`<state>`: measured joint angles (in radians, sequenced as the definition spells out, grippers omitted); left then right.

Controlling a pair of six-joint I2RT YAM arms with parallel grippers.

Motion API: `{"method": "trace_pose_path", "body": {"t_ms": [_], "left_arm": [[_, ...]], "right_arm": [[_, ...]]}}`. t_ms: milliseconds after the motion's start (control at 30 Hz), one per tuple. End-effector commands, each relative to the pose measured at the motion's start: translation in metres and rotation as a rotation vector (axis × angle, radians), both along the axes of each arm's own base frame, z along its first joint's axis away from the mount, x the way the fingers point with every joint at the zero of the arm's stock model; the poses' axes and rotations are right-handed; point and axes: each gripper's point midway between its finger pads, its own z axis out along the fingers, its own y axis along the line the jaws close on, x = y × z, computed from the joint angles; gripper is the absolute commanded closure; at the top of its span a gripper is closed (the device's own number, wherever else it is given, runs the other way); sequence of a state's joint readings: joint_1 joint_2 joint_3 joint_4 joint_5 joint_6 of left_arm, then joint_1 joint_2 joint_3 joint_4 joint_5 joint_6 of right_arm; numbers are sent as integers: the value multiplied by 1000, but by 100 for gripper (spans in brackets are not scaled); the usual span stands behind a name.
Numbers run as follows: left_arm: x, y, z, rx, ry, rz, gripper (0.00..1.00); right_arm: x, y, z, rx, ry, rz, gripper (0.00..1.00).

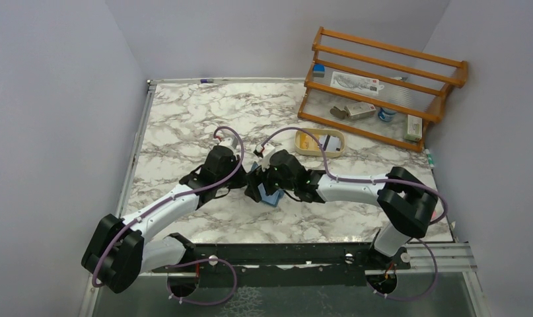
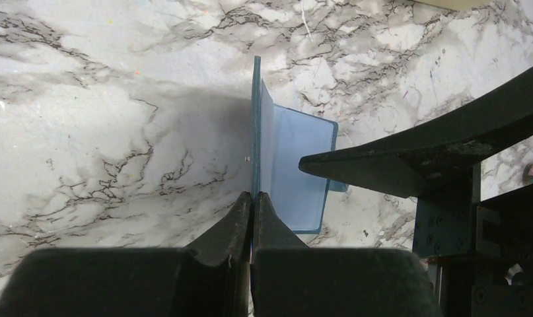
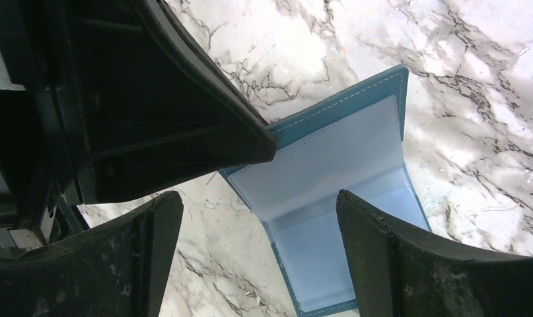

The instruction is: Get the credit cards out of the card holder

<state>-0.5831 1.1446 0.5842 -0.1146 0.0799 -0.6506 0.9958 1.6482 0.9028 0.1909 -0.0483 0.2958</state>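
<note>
Left gripper [image 2: 252,197] clenched on the wallet [image 2: 296,165] flap, right gripper [image 3: 257,212] spread wide above it; keep flap taut, enter pockets squarely

Marble table [image 1: 184,119]: teal card holder [image 1: 271,196] centre, tan tray [image 1: 299,142], wooden rack [image 1: 389,49] far right
</note>
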Motion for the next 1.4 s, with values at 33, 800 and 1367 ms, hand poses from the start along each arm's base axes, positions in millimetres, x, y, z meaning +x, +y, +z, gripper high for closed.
{"method": "trace_pose_path", "body": {"t_ms": [33,800,1367], "left_arm": [[8,-2,18,-19,-40,20,100],[8,0,15,-4,-32,18,100],[7,1,16,6,-36,17,100]], "right_arm": [[6,10,10,57,2,5,9],[43,-18,5,86,83,-95,11],[62,-10,-29,-50,174,-158,11]]}}
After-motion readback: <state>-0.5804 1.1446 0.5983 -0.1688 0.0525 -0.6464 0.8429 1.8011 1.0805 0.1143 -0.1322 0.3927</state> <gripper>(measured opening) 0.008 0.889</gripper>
